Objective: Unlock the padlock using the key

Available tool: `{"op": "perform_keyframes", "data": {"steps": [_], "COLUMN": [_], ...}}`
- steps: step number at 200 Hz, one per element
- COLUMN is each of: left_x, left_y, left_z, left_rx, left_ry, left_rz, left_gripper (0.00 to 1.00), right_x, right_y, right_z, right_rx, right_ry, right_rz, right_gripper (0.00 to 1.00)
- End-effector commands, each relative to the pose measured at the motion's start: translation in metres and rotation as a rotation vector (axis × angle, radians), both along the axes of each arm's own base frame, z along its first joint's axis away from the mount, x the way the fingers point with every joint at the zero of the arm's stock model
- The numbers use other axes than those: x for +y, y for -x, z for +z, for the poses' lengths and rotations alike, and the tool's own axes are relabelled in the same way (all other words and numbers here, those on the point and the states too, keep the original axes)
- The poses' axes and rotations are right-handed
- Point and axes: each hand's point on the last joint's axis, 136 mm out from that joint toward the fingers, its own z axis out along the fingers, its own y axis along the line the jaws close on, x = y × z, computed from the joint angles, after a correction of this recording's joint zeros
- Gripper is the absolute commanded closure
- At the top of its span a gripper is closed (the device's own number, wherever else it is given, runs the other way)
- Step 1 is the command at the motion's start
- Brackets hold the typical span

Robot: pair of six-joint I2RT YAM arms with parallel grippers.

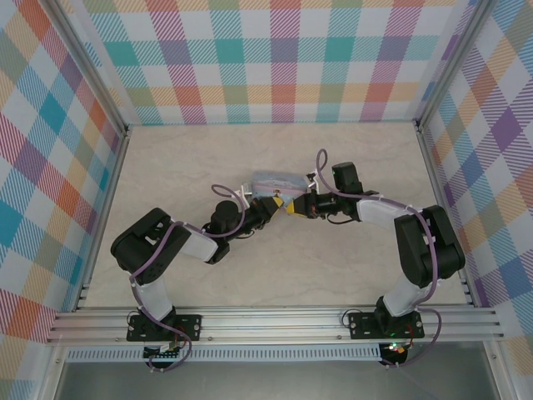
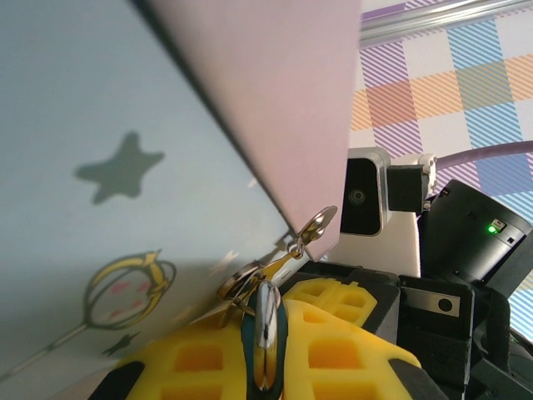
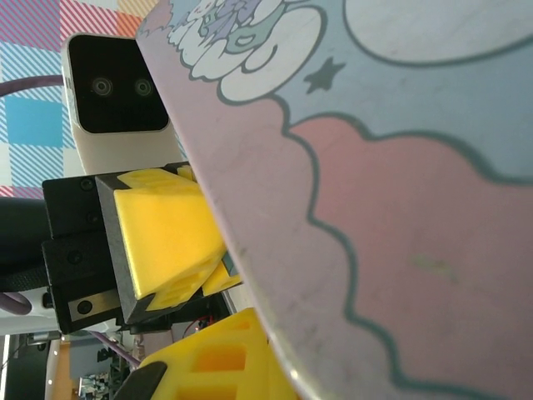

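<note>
The small teal padlock (image 2: 265,337) with a silvery edge stands pinched between the yellow pads of my left gripper (image 2: 266,371), which is shut on it. Its shackle (image 2: 246,283) hooks through the metal hasp (image 2: 315,227) at the corner of the pastel cartoon tin (image 2: 125,167). From above, my left gripper (image 1: 268,210) and right gripper (image 1: 296,206) meet tip to tip just below the tin (image 1: 279,182). One yellow finger (image 3: 212,367) of the right gripper shows; the tin (image 3: 400,208) hides the other. The key is hidden.
In the right wrist view, the left gripper's yellow fingers (image 3: 162,229) and white wrist camera (image 3: 117,83) sit close to the left. The right arm's camera (image 2: 364,192) and black housing (image 2: 479,250) crowd the left wrist view. Plaid walls (image 1: 275,58) enclose the beige table (image 1: 183,158).
</note>
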Motion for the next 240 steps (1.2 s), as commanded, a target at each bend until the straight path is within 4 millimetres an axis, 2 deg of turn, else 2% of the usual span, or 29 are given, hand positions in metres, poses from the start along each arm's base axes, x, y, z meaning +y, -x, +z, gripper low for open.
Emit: {"op": "perform_keyframes", "data": {"steps": [1, 58, 99, 125, 163, 240], "left_x": [-0.019, -0.021, -0.025, -0.026, -0.029, -0.032], "left_y": [0.022, 0.025, 0.025, 0.026, 0.032, 0.032], "left_z": [0.061, 0.082, 0.089, 0.087, 0.079, 0.073], "left_rx": [-0.160, -0.162, -0.160, -0.161, -0.173, -0.168], "left_ry": [0.123, 0.180, 0.202, 0.196, 0.165, 0.153], "left_rz": [-0.111, -0.127, -0.134, -0.145, -0.183, -0.190], "left_gripper": [1.00, 1.00, 1.00, 1.00, 1.00, 1.00], "right_x": [-0.008, -0.005, -0.001, 0.000, -0.004, 0.011], "right_y": [-0.020, -0.030, -0.034, -0.038, -0.049, -0.047], "right_z": [0.007, 0.007, 0.001, 0.000, 0.018, 0.028], "right_rx": [-0.076, -0.077, -0.073, -0.076, -0.109, -0.111], "right_ry": [-0.015, -0.053, -0.065, -0.077, -0.099, -0.144], "right_rz": [-0.068, -0.097, -0.085, -0.083, -0.089, -0.056], "right_gripper": [0.99, 0.99, 0.99, 0.99, 0.99, 0.99]}}
